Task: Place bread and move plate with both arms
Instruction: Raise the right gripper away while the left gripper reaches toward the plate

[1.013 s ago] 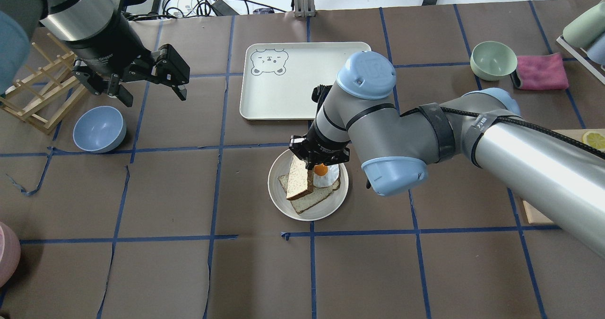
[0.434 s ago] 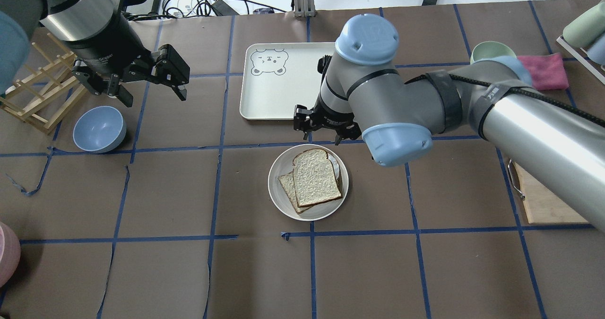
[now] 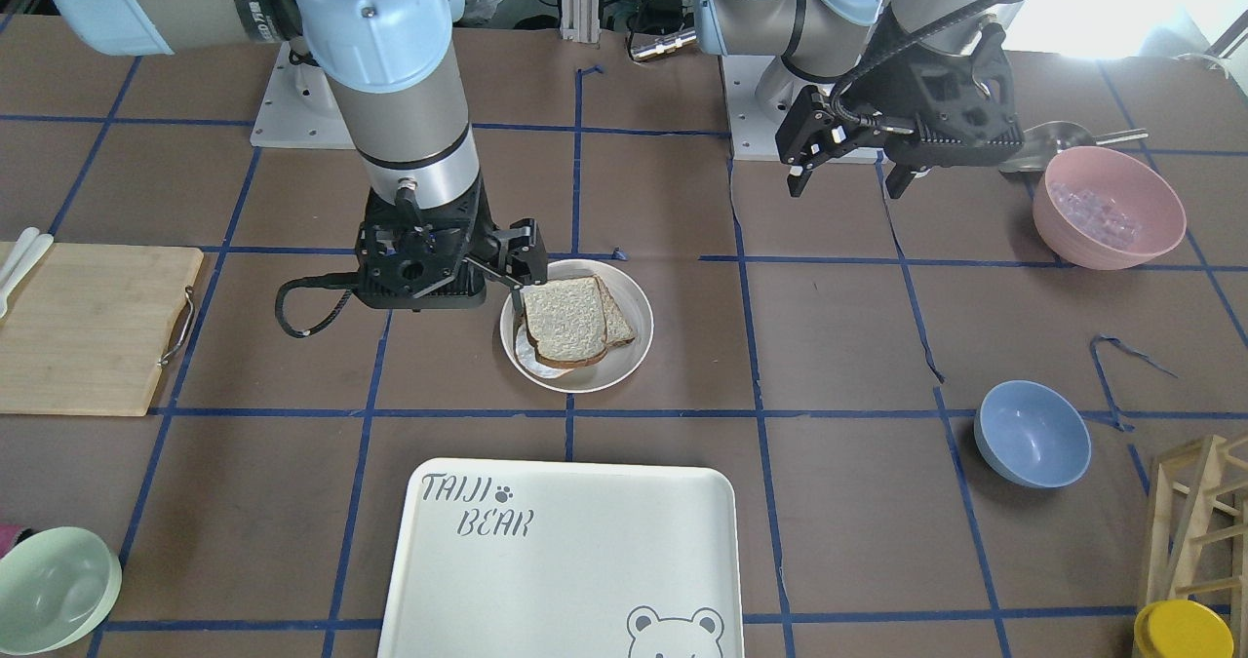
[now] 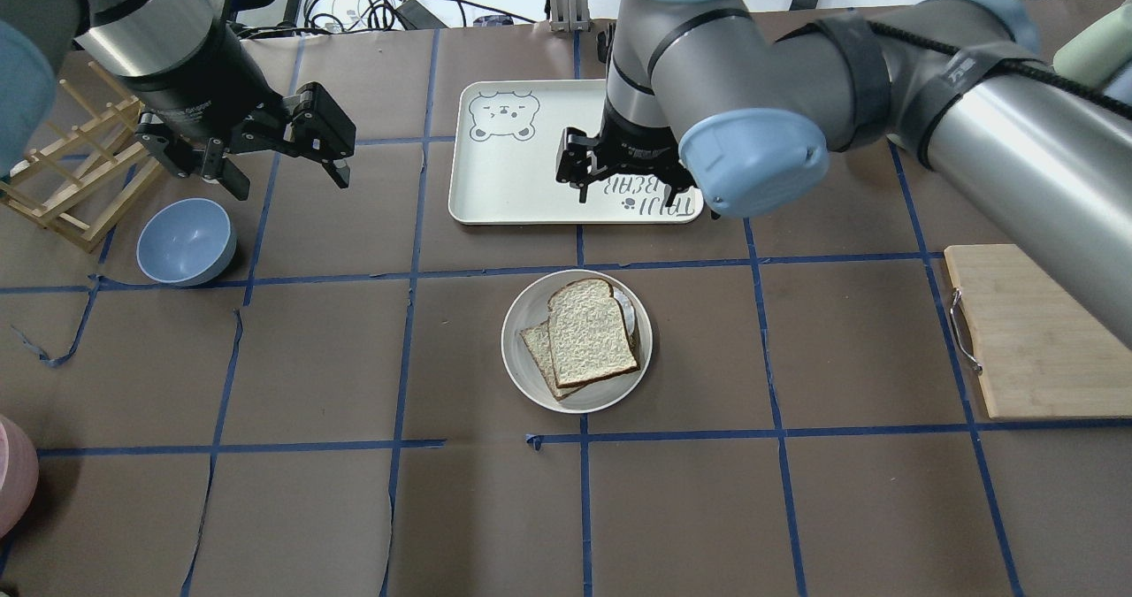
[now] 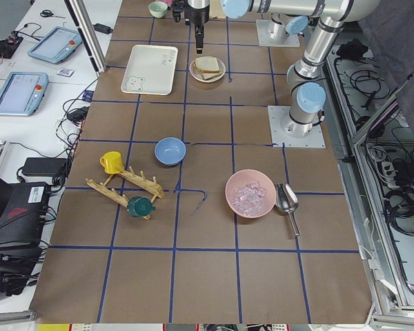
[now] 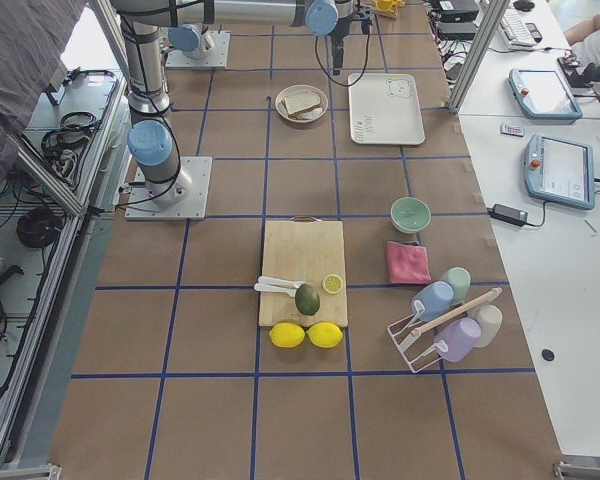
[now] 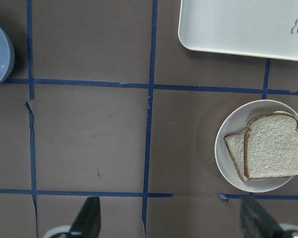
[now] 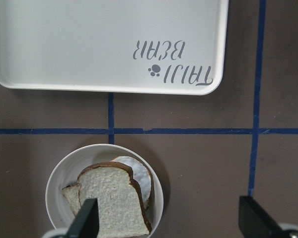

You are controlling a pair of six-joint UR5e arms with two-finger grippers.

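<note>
The bread lies flat on the round off-white plate, on top of a smaller, darker slice. A bit of white egg shows beside it. The bread and the plate also show in the front view. My right gripper is open and empty, raised above the tray's near edge, past the plate; its view shows the bread below open fingers. My left gripper is open and empty, high over the table's left. Its view shows the plate to the right.
The white "TAIJI BEAR" tray lies just beyond the plate. A blue bowl and a wooden rack are under the left arm. A cutting board lies at the right. A pink bowl stands near the left base.
My right gripper has let go of the bread, which now lies flat on the plate and covers the egg. The gripper has risen and drawn back over the tray. The left arm has not moved.
</note>
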